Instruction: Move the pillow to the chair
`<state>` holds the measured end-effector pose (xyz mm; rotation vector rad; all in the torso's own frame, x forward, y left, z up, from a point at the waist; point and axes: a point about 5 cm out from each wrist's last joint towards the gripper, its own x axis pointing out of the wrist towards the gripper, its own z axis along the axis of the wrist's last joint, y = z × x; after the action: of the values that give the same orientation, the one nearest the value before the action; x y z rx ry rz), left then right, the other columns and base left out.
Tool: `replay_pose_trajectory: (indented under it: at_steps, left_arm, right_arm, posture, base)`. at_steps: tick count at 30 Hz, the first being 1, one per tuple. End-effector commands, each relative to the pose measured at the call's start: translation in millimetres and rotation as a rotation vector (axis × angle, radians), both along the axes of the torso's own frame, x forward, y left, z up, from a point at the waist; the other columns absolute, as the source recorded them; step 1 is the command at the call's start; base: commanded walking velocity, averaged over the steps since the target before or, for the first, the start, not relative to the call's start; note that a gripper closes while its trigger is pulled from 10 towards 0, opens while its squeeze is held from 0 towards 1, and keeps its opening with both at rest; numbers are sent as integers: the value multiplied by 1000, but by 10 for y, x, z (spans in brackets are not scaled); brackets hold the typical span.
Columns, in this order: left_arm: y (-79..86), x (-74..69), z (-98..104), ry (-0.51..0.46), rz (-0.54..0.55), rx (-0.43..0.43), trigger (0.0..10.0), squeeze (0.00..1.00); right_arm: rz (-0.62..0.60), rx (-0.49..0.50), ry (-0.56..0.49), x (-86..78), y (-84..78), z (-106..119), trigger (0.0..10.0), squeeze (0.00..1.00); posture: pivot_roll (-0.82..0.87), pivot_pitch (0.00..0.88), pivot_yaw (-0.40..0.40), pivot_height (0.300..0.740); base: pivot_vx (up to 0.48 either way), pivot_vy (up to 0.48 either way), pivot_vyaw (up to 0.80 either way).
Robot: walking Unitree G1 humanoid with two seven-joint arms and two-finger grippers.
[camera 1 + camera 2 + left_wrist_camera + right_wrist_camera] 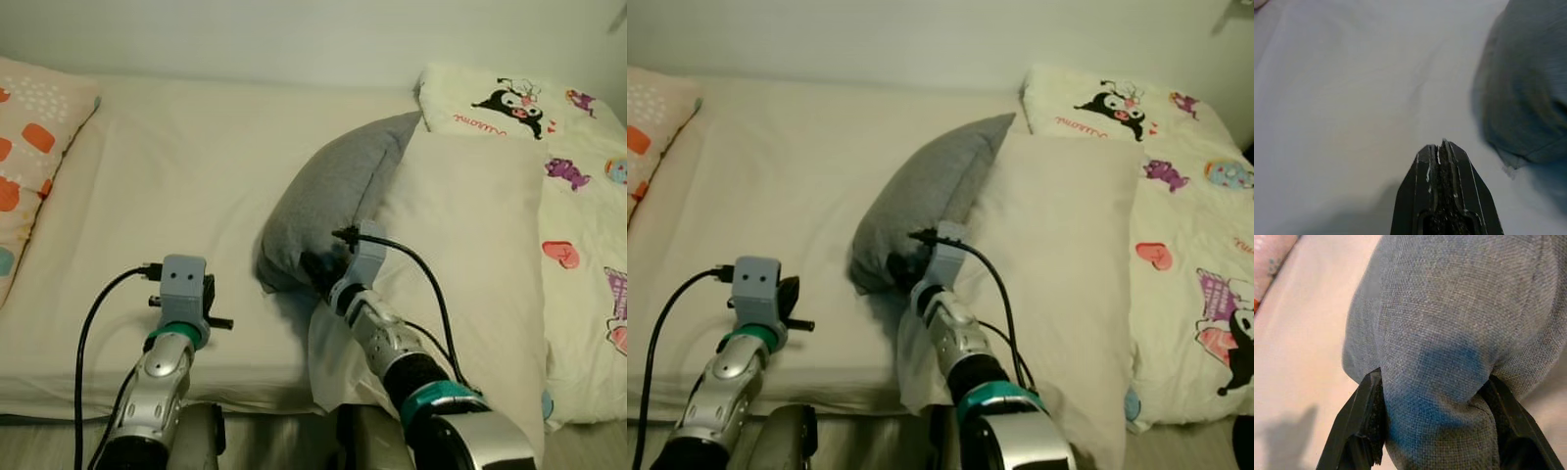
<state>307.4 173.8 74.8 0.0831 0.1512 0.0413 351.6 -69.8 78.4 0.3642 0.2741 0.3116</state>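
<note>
A grey pillow (333, 201) lies in the middle of the bed, its far end leaning on a large white pillow (470, 255). My right gripper (315, 269) is at the pillow's near corner, shut on it. In the right wrist view the grey fabric (1449, 333) bulges between the two black fingers (1364, 421), squeezed in at the right gripper (1434, 379). My left gripper (220, 315) is shut with nothing in it, low over the white sheet (176, 176) to the left of the pillow. From the left wrist, the closed left gripper (1442, 144) has the pillow (1528, 98) off to one side.
A cartoon-print quilt (578, 196) covers the bed's right side. A pillow with orange patches (24, 157) sits at the far left. The bed's front edge (245, 392) runs beneath my arms.
</note>
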Motion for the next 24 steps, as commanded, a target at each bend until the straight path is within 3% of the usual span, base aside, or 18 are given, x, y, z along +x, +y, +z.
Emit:
replay_pose_trajectory:
  at_steps: [1, 10, 15, 24]
  left_arm:
    - [3, -8, -54, 25, 8, -2, 10000, 0]
    - [-35, 30, -39, 27, -6, 13, 10000, 0]
    - [-48, 29, -39, 22, -6, 12, 10000, 0]
    - [-50, 8, -56, 11, -2, 20, 10000, 0]
  right_arm:
    - [-16, 4, 25, -63, -45, -104, 10000, 0]
    - [-66, -17, -2, -54, -230, -111, 10000, 0]
    - [-74, -2, -4, -65, -254, -121, 10000, 0]
    - [-111, -63, -23, -91, -356, -148, 10000, 0]
  posture:
    - [97, 14, -39, 610]
    - [90, 4, -22, 610]
    - [90, 5, -21, 610]
    - [85, 6, -24, 610]
  base:
    - [0, 0, 0]
    - [0, 0, 0]
    - [0, 0, 0]
    - [0, 0, 0]
